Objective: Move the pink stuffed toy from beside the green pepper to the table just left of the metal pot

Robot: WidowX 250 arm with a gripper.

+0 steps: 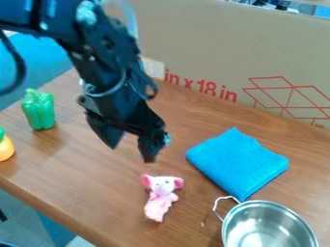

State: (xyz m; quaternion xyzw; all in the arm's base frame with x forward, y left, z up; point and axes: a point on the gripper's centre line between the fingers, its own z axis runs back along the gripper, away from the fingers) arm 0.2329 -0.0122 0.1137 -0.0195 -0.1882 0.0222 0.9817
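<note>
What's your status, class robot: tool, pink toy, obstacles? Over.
Tool open, empty, raised. Pink toy ungrasped on table. Blue cloth and metal pot off to one side, neither between tool and toy.

bowl point(241, 226): shiny metal; towel point(237, 161): matt cloth; table point(97, 178): glossy wood

Red print point(201, 87) on cardboard point(213, 41) reads "in x 18 in".
</note>
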